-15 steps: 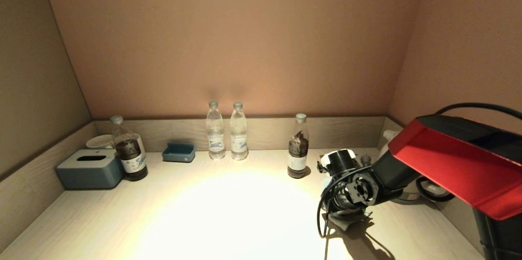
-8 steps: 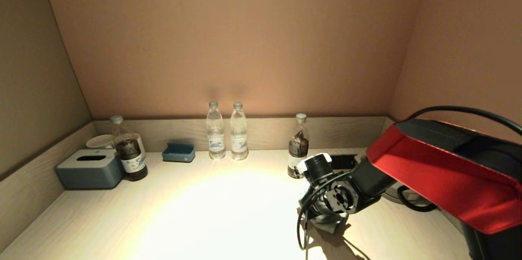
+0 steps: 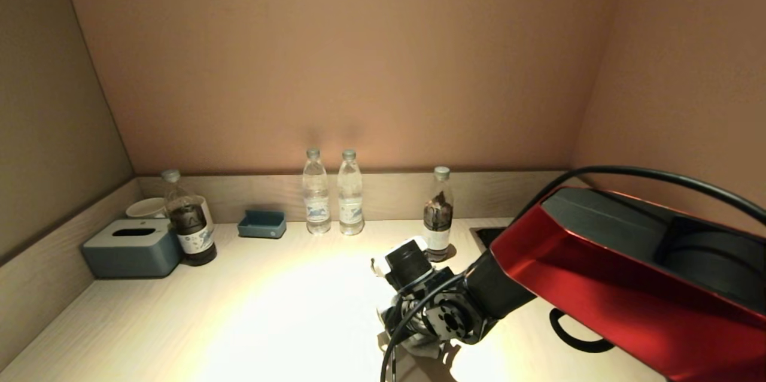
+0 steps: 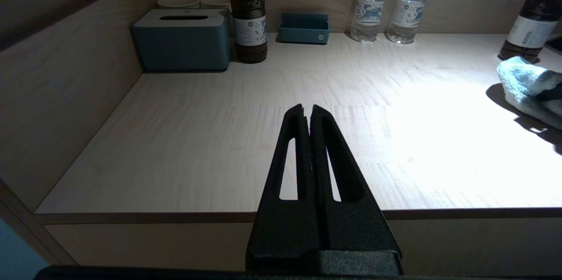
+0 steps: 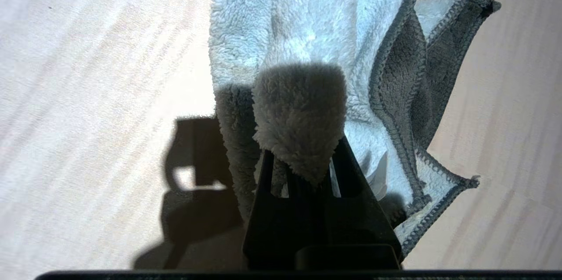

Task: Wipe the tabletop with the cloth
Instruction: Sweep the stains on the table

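The cloth (image 5: pixel 316 43), a pale blue fleecy rag with a grey stitched hem, lies bunched on the table (image 3: pixel 281 316) right of the middle and toward the near edge, with a fold of it pinched in the right hand (image 5: pixel 303 157), whose fingers are pressed together on the pile. From the head view the right arm reaches down over it, wrist low to the surface. The step in hand looks like a sweep leftward across the lit middle of the table; to do it well, press the cloth flat so more than the gathered ridge touches the wood, and hold the stroke clear of the dark bottle (image 3: pixel 438 214) standing just beyond the wrist. The left hand (image 4: pixel 309 113) sits idle off the near left edge, fingers pressed together on nothing.
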